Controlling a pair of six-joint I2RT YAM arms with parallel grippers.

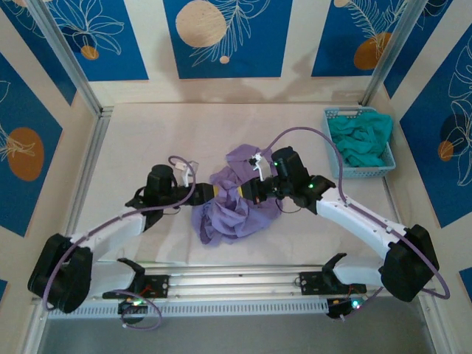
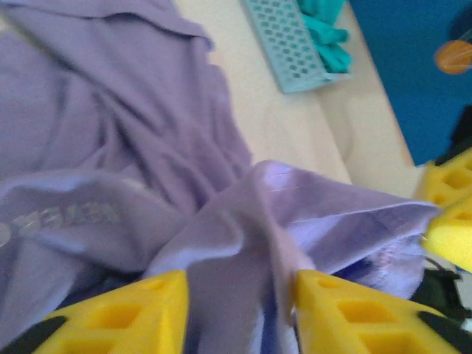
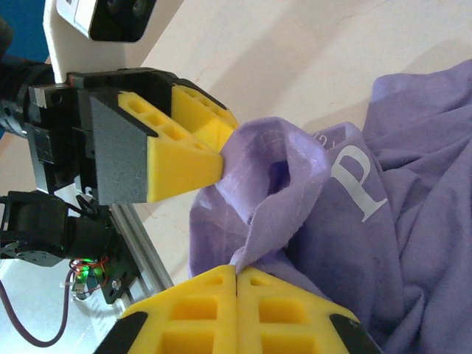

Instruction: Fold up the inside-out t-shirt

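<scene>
Lavender-purple short-sleeved t-shirt (image 1: 232, 214) with white lettering lies in a crumpled heap at the middle of the pale table (image 1: 147, 133), a little toward the near edge, between the two arms. The right gripper (image 3: 236, 274) has its yellow fingers pressed together on a raised fold of the cloth. The left gripper (image 2: 240, 284) meets that same fold from the other side. Its jaws stand partly apart with cloth lying loose between them, not pinched.

Nothing is folded yet. This looks like the early step of lifting and sorting out the bundle, with one fold shared between the arms. The next move seems to call for the left jaws to find a separate edge or corner, so the two arms can draw apart and spread the shirt flat. A light-blue plastic basket (image 1: 346, 171) holding a teal garment (image 1: 361, 136) stands well apart at the far right corner.
</scene>
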